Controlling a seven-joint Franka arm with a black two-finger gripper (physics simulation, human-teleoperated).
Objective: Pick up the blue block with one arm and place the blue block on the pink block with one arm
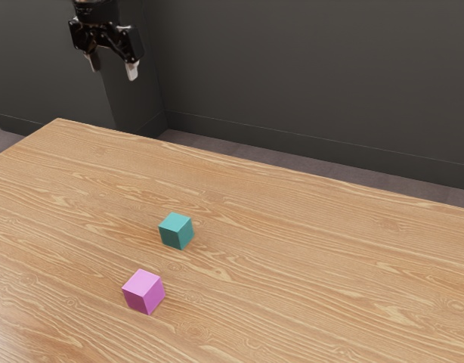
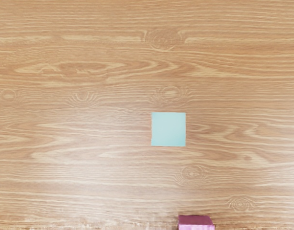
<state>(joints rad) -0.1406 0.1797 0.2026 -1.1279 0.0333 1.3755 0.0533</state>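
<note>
Blue block (image 1: 176, 230) sat on the table (image 1: 330, 265), far below my gripper (image 1: 112, 69). Pink block (image 1: 143, 290) sat near it, not touching. My fingers (image 1: 131, 72) were spread wide, empty.

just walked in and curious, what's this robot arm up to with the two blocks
A robot arm is set to stack blocks, but nothing is picked up yet. Its claw hangs open and empty, high above the wooden table. The blue block sits on the table, and the pink block lies apart from it, nearer the exterior camera. Neither is being touched.
</note>
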